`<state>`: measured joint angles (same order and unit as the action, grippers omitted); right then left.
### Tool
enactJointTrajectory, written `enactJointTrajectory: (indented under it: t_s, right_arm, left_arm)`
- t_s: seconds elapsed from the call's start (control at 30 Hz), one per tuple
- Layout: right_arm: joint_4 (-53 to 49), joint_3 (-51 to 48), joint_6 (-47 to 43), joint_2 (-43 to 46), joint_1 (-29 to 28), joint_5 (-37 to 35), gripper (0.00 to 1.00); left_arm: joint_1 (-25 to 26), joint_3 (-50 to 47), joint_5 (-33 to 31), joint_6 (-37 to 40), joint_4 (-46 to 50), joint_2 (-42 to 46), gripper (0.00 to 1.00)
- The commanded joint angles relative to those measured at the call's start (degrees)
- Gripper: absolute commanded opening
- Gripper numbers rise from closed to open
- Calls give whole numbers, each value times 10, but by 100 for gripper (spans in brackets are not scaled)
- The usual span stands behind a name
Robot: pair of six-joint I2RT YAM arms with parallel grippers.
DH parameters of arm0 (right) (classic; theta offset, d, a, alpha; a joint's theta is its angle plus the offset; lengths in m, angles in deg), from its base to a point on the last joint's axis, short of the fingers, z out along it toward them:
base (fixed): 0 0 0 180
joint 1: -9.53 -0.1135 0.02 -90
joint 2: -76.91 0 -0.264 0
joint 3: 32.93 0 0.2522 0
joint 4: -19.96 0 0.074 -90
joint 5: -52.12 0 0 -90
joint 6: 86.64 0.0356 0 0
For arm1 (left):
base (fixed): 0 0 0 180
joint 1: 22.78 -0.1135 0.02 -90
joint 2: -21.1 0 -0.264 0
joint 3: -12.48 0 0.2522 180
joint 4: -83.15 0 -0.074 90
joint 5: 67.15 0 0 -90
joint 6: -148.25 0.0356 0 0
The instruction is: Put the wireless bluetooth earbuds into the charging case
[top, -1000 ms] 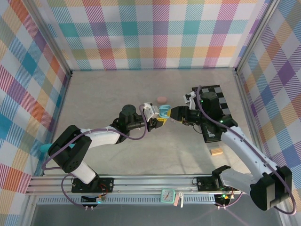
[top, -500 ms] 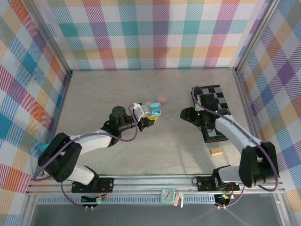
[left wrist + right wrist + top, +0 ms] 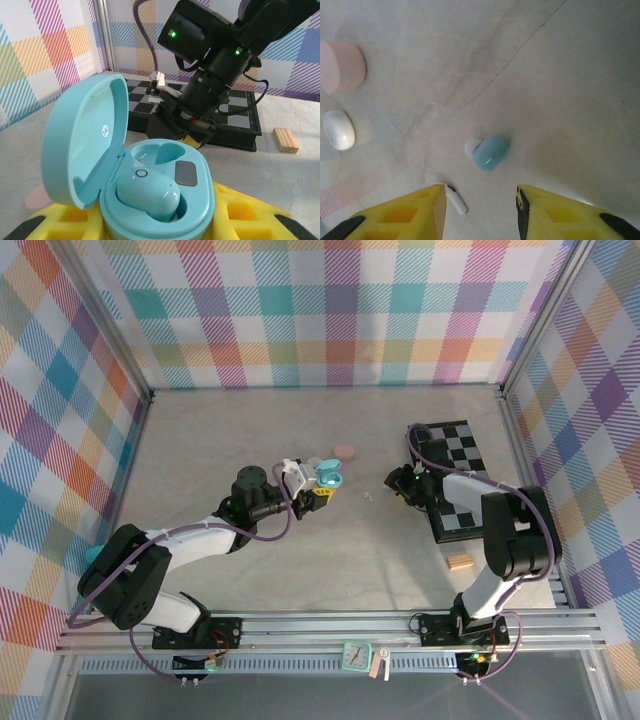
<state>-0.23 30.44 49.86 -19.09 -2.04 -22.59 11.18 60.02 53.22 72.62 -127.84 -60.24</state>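
A light blue charging case (image 3: 100, 150) is gripped between the closed yellow jaws of the left gripper (image 3: 317, 490). It is held near the middle of the table (image 3: 220, 430), with its lid swung open and upright. One light blue earbud (image 3: 147, 192) is seated in the near well of the case, and the well behind it is seen empty. A second light blue earbud (image 3: 489, 151) is lying loose on the table, just right of the middle, between the two grippers. The right gripper (image 3: 480, 210) is held just short of this loose earbud, with its jaws spread open and nothing between them. A pink case (image 3: 345, 450) is set a little toward the far edge from the held case. A white rounded piece (image 3: 338, 129) is seen near it; whether it is an earbud or a case cannot be told. A black-and-white checkered board (image 3: 462, 475) is laid toward the right edge, with a tan wooden block (image 3: 460, 561) near its front corner.
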Motion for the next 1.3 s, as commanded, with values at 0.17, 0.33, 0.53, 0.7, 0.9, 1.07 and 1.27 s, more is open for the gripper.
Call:
enactJointTrajectory:
  t_s: [0.17, 0.33, 0.53, 0.7, 0.9, 1.07, 1.27]
  right_arm:
    - [56, 13, 36, -42, 10, 21, 35]
    - [71, 22, 43, -61, 10, 39, 31]
    - [76, 32, 42, -79, 11, 52, 25]
    - [78, 36, 38, -94, 12, 61, 25]
    - [52, 50, 12, -107, 12, 71, 27]
    - [7, 61, -37, -104, 11, 69, 29]
    - [-55, 83, -106, -102, 0, 48, 31]
  left_arm:
    - [-2, 1, 11, -4, 2, 20, 27]
    - [-1, 2, 12, -3, 3, 19, 27]
    - [0, 1, 11, -3, 3, 15, 27]
    - [0, 1, 10, -2, 3, 12, 27]
    - [0, 1, 9, -1, 3, 11, 27]
    - [-1, 1, 8, -2, 1, 8, 27]
    - [0, 4, 11, -4, -9, -3, 27]
